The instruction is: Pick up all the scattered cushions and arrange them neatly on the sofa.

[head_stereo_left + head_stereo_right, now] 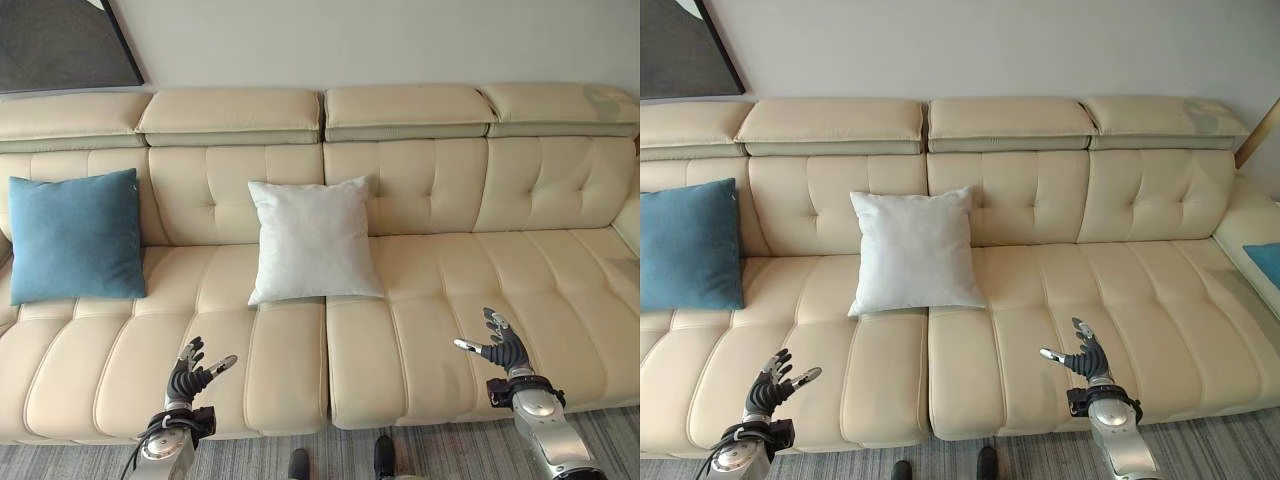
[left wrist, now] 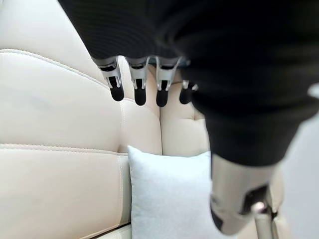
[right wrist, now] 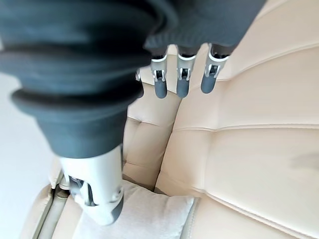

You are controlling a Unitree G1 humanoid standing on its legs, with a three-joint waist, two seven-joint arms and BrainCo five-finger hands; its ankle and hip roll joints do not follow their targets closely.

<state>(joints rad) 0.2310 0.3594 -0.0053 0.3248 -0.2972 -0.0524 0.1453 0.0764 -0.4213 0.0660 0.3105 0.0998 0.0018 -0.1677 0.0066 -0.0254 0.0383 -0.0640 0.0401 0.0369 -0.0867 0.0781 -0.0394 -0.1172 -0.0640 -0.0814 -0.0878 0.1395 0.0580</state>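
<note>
A white cushion [image 1: 313, 240] leans upright against the back of the cream sofa [image 1: 430, 330], near its middle. A blue cushion [image 1: 75, 236] leans against the backrest at the far left. Another blue cushion [image 1: 1266, 262] shows at the right edge on the sofa's side section. My left hand [image 1: 190, 375] hovers over the front of the seat at the lower left, open and holding nothing. My right hand [image 1: 500, 346] hovers over the seat at the lower right, open and holding nothing. The white cushion [image 2: 172, 196] also appears past the left hand's fingers [image 2: 139, 87].
A dark framed picture [image 1: 60, 42] hangs on the wall at the upper left. Grey striped carpet [image 1: 440, 455] runs along the sofa's front edge. The wide seat between the white cushion and the right arm bears nothing.
</note>
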